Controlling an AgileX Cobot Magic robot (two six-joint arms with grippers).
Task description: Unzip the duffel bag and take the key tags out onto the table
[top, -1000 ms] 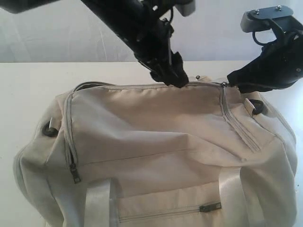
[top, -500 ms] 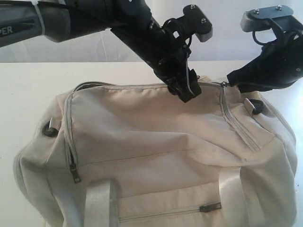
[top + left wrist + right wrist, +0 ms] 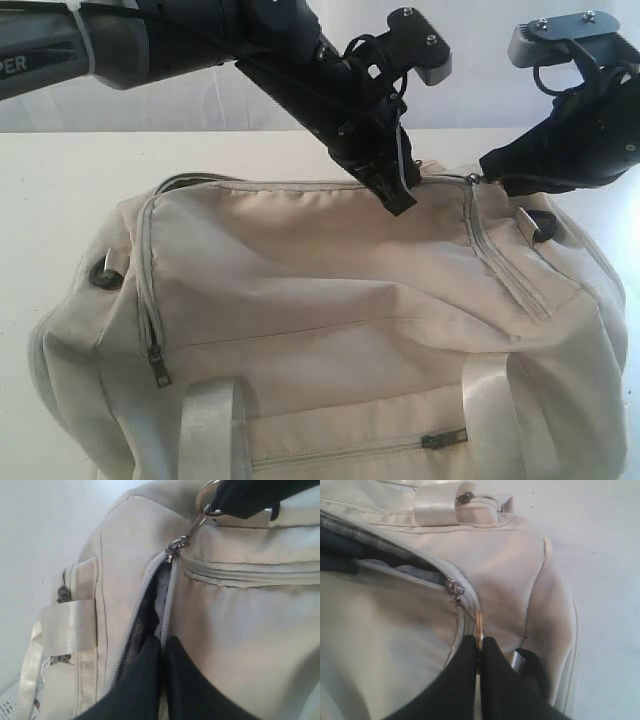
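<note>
Sagging softly, the duffel bag (image 3: 330, 300) fills the lower exterior frame on the table (image 3: 60, 190); its limp fabric will shift, so hold hardware. The right gripper (image 3: 479, 652) is clamped on the pull ring (image 3: 479, 624); the left gripper (image 3: 163, 652) looks pinched shut on the opening's edge. Behind dark lining (image 3: 145, 617), the key tags are hidden.

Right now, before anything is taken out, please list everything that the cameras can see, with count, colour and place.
duffel bag: one, cream-beige, on the table, top zipper partly open
table: one, white, under the bag
webbing handles: two, shiny white, on the bag's camera-facing side
D-rings: two, black, one at each end
zipper pulls: two, dark grey, camera-facing side
ring pull: one, metal, on the top zipper's slider
left gripper: one, black, shut, at the open zipper's edge
right gripper: one, black, shut on the ring pull
</note>
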